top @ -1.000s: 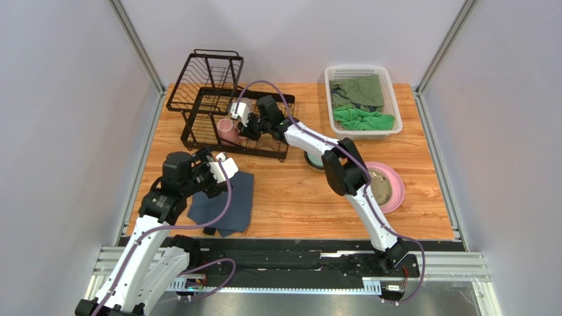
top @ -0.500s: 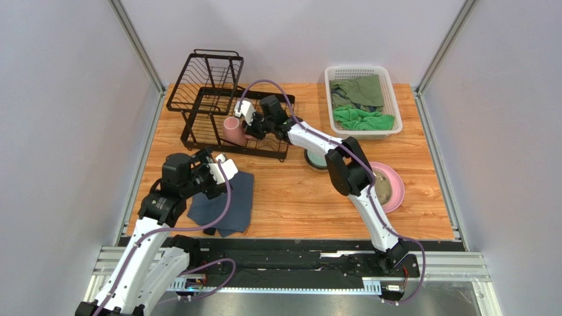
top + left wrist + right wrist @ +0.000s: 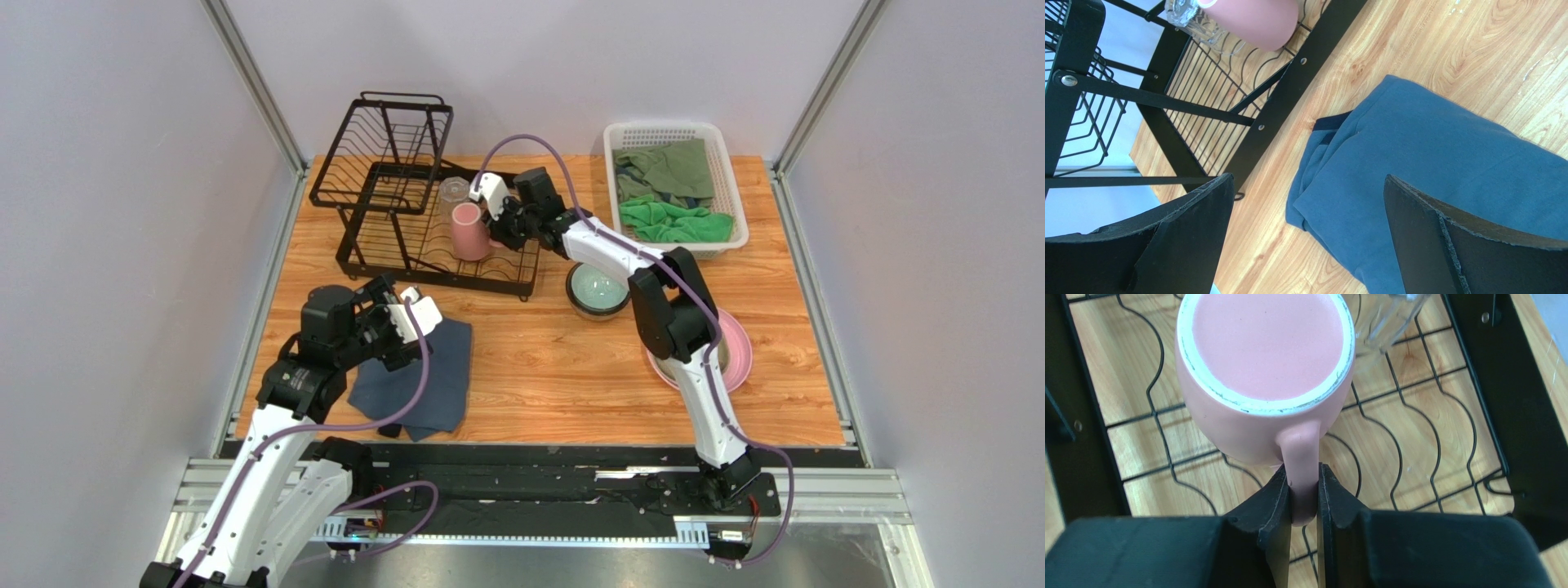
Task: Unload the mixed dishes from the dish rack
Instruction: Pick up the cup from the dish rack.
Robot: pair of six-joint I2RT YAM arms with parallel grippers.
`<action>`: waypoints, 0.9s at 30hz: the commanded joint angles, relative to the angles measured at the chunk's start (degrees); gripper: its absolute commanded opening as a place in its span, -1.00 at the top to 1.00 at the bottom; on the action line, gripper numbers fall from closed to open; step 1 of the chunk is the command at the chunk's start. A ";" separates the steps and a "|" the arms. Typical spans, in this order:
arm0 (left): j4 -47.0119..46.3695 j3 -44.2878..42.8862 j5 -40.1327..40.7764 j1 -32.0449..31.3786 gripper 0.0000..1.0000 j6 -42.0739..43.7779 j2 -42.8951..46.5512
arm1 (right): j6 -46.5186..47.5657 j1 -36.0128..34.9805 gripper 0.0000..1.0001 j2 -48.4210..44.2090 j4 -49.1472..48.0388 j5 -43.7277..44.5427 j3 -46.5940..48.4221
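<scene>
My right gripper [image 3: 488,228] [image 3: 1303,496] is shut on the handle of the pink mug [image 3: 466,230] [image 3: 1266,373]. It holds the mug base-up over the lower tray of the black wire dish rack [image 3: 380,184] [image 3: 1425,435]. The clear glass [image 3: 454,190] [image 3: 1389,318] stands in the tray just behind the mug. On the table lie the dark bowl with teal inside [image 3: 597,292] and the large pink plate [image 3: 736,349], partly behind my right arm. My left gripper [image 3: 395,300] [image 3: 1309,245] hangs open over the folded cloth in front of the rack, holding nothing.
A folded blue-grey cloth [image 3: 417,374] [image 3: 1444,171] lies under my left gripper, in front of the rack. A white plastic basket [image 3: 669,128] of green cloths stands at the back right. Grey walls close in both sides of the wooden table [image 3: 540,368].
My right gripper has moved the pink mug low over the tray to the right and back. The bowl has come out from under the arm. My left arm has stayed still.
</scene>
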State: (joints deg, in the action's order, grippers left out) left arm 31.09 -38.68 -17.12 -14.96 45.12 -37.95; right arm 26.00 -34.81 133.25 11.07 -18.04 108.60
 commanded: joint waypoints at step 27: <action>-3.75 -0.79 -0.63 0.20 -0.98 -3.46 0.25 | -11.06 2.46 1.00 -12.75 5.89 1.61 1.44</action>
State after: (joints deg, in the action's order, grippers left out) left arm 30.17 -38.68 -17.37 -14.96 42.72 -37.45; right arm 17.23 -32.88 126.28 20.82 -16.43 104.62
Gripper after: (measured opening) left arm 0.989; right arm 0.189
